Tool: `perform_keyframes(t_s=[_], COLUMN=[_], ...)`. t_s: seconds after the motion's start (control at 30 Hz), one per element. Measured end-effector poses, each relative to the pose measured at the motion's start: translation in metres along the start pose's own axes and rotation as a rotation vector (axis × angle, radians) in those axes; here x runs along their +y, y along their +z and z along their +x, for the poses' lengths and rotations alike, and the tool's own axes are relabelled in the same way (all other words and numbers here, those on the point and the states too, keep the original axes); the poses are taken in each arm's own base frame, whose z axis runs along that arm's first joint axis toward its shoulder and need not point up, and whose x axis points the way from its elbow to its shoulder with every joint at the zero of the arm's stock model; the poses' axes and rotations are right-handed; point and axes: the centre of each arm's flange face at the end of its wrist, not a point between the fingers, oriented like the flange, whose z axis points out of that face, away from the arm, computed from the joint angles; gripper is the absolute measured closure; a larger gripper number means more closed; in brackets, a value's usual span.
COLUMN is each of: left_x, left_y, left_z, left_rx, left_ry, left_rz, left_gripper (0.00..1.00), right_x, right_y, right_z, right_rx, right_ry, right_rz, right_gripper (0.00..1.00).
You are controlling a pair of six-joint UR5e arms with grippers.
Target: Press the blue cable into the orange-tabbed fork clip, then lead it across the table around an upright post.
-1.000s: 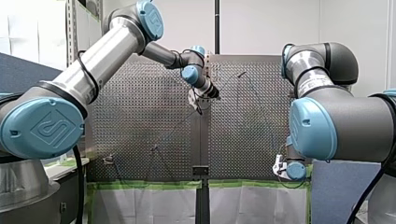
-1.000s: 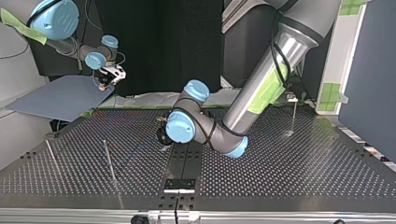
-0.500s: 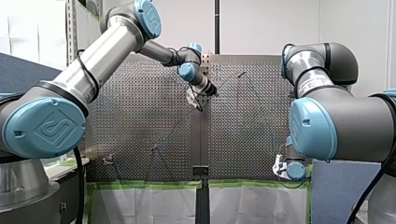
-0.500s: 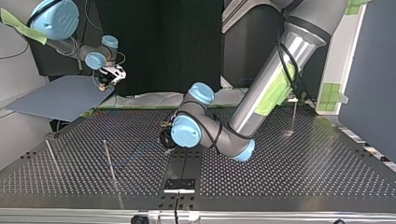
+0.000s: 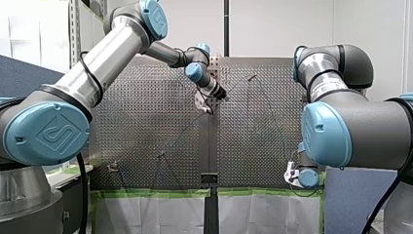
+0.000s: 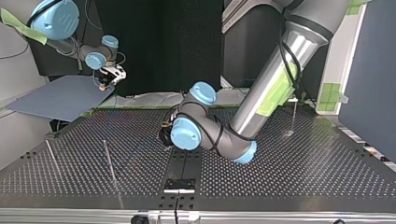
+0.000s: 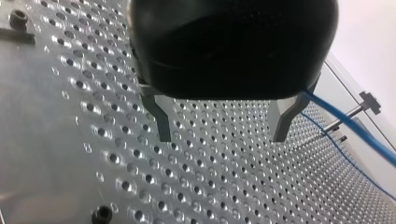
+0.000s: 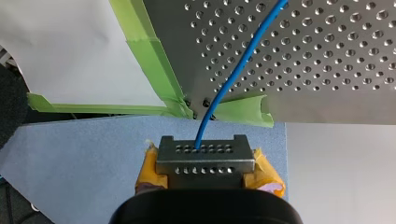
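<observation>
Your right end effector, at the top view's upper left off the counter edge, is clamped with yellow pads on the blue cable, which runs ahead over the perforated holes. Your left end effector hovers mid-counter, fingers spread and empty; the cable passes just beside one finger, near an upright post beyond.
</observation>
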Motion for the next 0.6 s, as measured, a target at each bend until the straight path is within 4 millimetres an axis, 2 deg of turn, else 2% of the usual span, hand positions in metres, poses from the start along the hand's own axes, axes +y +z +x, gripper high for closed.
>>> perform_keyframes(t_s=[0.6], left_x=[-0.012], left_y=[-0.011], left_z=[0.017], left_rx=[0.019], left_ry=[0.03], left_rz=[-0.049], left_gripper=[0.0], right_x=[-0.001], right_y=[0.0], right_z=[0.0], right_rx=[-0.002], right_ry=[0.002], right_rz=[0.008], right_gripper=[1.0])
